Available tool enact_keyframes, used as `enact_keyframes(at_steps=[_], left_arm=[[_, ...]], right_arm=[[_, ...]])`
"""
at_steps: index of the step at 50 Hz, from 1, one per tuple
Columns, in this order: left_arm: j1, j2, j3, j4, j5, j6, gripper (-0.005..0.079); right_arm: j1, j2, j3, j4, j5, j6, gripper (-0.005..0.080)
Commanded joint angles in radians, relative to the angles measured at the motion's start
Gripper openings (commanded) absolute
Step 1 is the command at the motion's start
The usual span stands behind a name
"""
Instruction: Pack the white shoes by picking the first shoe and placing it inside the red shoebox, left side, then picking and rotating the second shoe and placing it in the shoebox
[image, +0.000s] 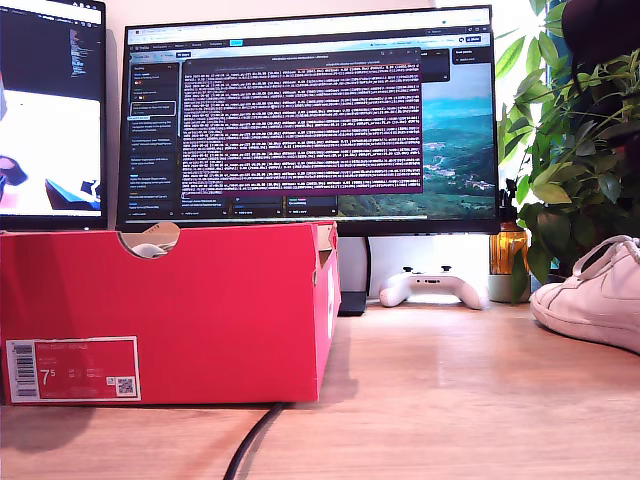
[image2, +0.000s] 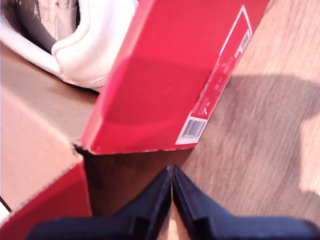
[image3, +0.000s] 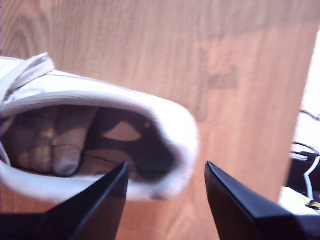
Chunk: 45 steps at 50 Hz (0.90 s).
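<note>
**1 shoe boxed, 1 shoe waiting under open jaws**

1 white shoe (image2: 75, 45) is already lying inside the red shoebox (image: 170, 310), its heel rounding out over the brown floor of the box in my first wrist view, and through the half-round notch in the exterior view there's a pale sliver that is probably that shoe. My first gripper (image2: 172, 175) hangs over the box's outer corner and the wooden desk (image: 450, 390) with its jaws pressed together, nothing between them.

Now the action moves to the other arm. My second gripper (image3: 165, 175) is spread wide, and the second white shoe (image3: 95, 135) sits right at it: the heel collar and the dark opening lie toward 1 finger (image3: 100, 205), while the other finger stands off beyond the heel over bare wood. So the heel rim is the part nearest the jaws, and the shoe's long axis runs away from them toward the laces, roughly along the line in which the jaws close. No contact that I can see (the picture is blurred, so a light touch can't be ruled out).

In the exterior view this shoe (image: 590, 290) rests on the desk at the view's right edge, well apart from the box at the view's left, with a white game controller (image: 435, 287) between them.

My read: the second arm is plainly nearer, and the grasp should pinch the heel wall.
</note>
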<state>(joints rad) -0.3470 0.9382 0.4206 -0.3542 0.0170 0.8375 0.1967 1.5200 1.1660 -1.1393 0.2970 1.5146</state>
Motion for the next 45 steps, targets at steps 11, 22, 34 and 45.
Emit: enact_keyframes(at_steps=[11,22,34,45], left_arm=[[-0.002,0.004,-0.003,0.007,0.002,0.000,-0.0021],[-0.002,0.004,-0.003,0.007,0.003,0.000,-0.0021],[-0.002,0.004,-0.003,0.007,0.003,0.000,-0.0021],[-0.002,0.004,-0.003,0.007,0.003,0.000,-0.0021]], right_arm=[[-0.017,0.022,-0.169,0.107,-0.054,0.059,0.0383],[-0.016,0.022,-0.222,0.143,-0.056,0.116,0.0029],[-0.030,0.019,-0.217,0.187,-0.047,-0.029,-0.0013],[-0.055,0.010,-0.117,0.125,0.033,-0.317,-0.0013]])
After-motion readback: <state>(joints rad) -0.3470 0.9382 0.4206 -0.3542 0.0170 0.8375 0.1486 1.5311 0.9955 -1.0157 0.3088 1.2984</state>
